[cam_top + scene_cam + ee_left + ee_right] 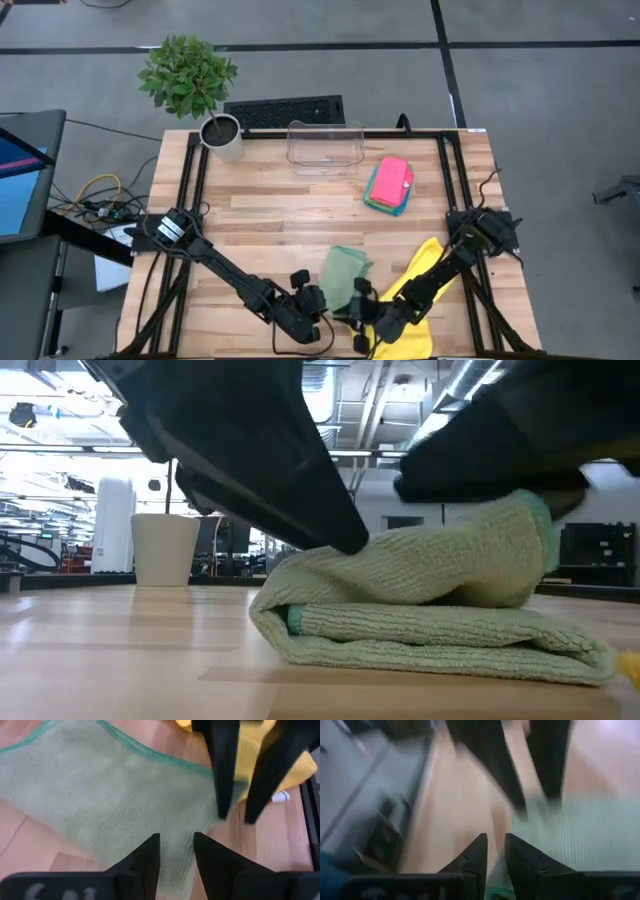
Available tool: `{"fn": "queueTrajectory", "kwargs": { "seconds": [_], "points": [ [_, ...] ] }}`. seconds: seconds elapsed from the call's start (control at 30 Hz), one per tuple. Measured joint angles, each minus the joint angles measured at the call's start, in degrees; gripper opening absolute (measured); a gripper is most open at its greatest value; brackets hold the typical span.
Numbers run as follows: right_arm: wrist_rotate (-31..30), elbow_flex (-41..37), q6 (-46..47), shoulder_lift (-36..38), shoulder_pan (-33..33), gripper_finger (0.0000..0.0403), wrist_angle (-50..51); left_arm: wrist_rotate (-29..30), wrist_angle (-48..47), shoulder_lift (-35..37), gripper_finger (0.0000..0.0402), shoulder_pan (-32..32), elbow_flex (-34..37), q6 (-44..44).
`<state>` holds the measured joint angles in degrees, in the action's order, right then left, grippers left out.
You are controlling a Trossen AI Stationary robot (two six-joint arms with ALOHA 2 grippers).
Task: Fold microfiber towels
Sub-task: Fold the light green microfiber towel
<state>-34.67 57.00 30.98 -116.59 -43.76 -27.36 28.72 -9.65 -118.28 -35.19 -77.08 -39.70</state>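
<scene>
Both grippers are working the sage towel point(345, 278) at the table's near edge: right gripper is part open while left gripper point(322, 322) is pinching a corner, probably pulling the fold flat. Yellow towel point(420, 265) is waiting beside it; the pink-topped folded stack point(390, 184) is sitting farther back.

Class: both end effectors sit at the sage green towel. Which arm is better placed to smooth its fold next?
Left, probably: the left end effector sits at the sage green towel, while the right end effector sits nearer the yellow towel.

My two arms point(230, 275) are showing matte black, jointed links; my left gripper point(176, 851) is presenting tapered black fingers, its base bearing pale markings, possibly numerals, too cropped to read.
</scene>
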Motion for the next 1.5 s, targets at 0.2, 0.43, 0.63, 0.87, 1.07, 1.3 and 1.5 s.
{"fn": "queueTrajectory", "kwargs": {
  "seconds": [0.2, 0.43, 0.63, 0.87, 1.07, 1.3, 1.5],
  "points": [
    [0.4, -0.1, 11.8, -4.2, -2.0, 0.0092, 4.6, -2.3, 0.3, 0.0, 0.0105, 0.0, 0.0, -0.1],
    [-1.7, -0.1, 13.6, -3.9, -3.3, 0.0092, 7.4, -1.1, 3.0, 0.0, 0.0105, 0.3, 0.0, 2.7],
    [-1.9, -0.1, 12.3, -3.9, -3.4, 0.0092, 8.8, 5.9, 7.8, 0.2, 0.0105, 0.4, 0.8, 7.6],
    [-5.4, -0.6, 9.5, -0.5, -4.3, 0.0092, 12.5, 5.0, 13.2, 0.2, 0.0105, 0.9, 6.2, 6.2],
    [-19.7, -0.4, 6.8, 7.1, -5.3, 0.0092, 22.4, 6.2, 19.9, 0.1, 0.0105, 1.8, 9.0, 7.2],
    [-22.0, -3.2, 13.2, 3.4, -0.4, 0.0092, 26.8, 5.6, 21.4, 0.1, 0.0105, 3.6, 9.1, 10.2],
    [-21.3, -10.4, 28.9, -0.7, 2.1, 0.0077, 21.7, 5.0, 16.8, 0.5, 0.0105, 4.1, 9.1, 10.4]
  ]
}}
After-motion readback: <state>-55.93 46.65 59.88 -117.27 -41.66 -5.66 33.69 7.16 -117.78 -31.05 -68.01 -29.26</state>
